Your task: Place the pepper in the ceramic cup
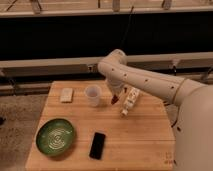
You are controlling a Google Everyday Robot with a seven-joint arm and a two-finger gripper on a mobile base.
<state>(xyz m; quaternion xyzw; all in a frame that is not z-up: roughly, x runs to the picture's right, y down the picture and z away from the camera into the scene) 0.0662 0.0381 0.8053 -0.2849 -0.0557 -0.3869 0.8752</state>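
The white ceramic cup [92, 95] stands upright on the wooden table [145, 140], left of centre near the back. My gripper [114, 98] hangs just to the right of the cup, well above rim height, reaching in from the right. It is shut on the small dark red pepper [113, 101], whose tip pokes out below the fingers. The pepper is beside the cup, not over its opening.
A white bottle with dark markings [129, 102] lies on its side just right of the gripper. A green round plate [55, 136] sits front left, a black phone [97, 145] front centre, and a beige block [66, 94] back left.
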